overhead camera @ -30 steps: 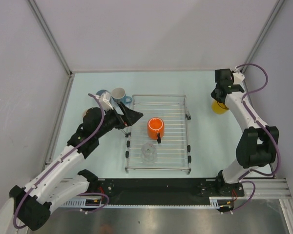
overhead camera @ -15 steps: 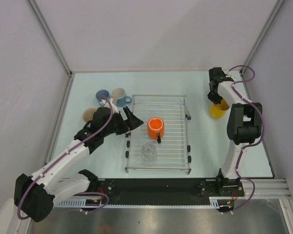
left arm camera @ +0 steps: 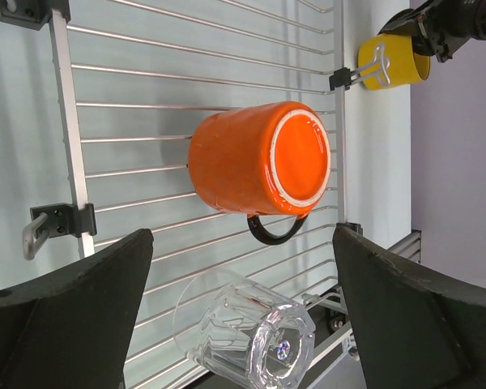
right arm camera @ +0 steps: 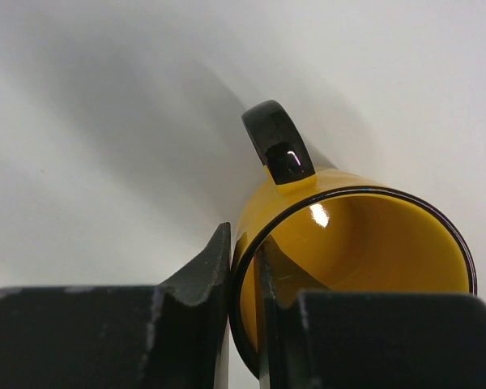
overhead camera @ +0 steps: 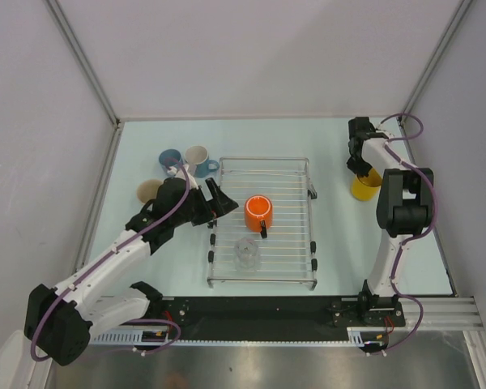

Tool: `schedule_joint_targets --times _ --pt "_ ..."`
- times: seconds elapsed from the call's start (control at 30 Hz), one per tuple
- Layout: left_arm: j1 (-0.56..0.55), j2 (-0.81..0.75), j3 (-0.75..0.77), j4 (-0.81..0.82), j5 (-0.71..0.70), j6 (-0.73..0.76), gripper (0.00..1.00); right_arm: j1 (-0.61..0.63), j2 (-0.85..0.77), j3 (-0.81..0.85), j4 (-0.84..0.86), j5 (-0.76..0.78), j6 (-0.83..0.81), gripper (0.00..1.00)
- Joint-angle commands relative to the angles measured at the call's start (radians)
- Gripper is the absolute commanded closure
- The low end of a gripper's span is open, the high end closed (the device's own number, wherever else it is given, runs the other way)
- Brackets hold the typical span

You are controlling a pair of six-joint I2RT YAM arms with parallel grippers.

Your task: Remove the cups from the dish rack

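Note:
The silver wire dish rack [overhead camera: 287, 182] lies mid-table. On it an orange mug [overhead camera: 258, 212] stands upside down, and a clear glass [overhead camera: 246, 253] stands upside down nearer me. My left gripper [overhead camera: 220, 204] is open and empty at the rack's left edge; its wrist view [left arm camera: 243, 324] shows the mug [left arm camera: 259, 158], glass [left arm camera: 247, 336] and rack [left arm camera: 186, 65]. My right gripper [overhead camera: 358, 166] is shut on the rim of the yellow cup [overhead camera: 363, 185], right of the rack. In the right wrist view [right arm camera: 245, 292], one finger is inside the cup [right arm camera: 364, 243] and one outside.
Left of the rack stand a light blue cup [overhead camera: 170, 158], a second blue-handled cup [overhead camera: 197, 156] and a beige cup [overhead camera: 149, 190], close behind my left arm. Grey walls enclose the table on three sides. The yellow cup [left arm camera: 393, 65] also shows far off in the left wrist view.
The right arm has folded and swung round over the yellow cup, which moved slightly nearer. The left gripper has shifted slightly toward me along the rack's left edge.

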Motion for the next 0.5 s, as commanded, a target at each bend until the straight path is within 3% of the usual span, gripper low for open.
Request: schedule_joint_targets --times 0.0,0.33,0.47 --pt "0.005 -0.004 0.03 0.014 -0.002 0.016 0.03 -0.001 -0.047 -0.074 0.083 0.013 0.004 1.0" --pt "0.005 -0.039 0.011 0.02 -0.009 0.016 0.02 0.005 -0.083 -0.148 0.13 -0.028 0.034 1.0" --pt "0.005 -0.055 0.002 0.026 0.0 0.021 0.01 0.02 -0.126 -0.164 0.123 0.001 0.049 0.83"
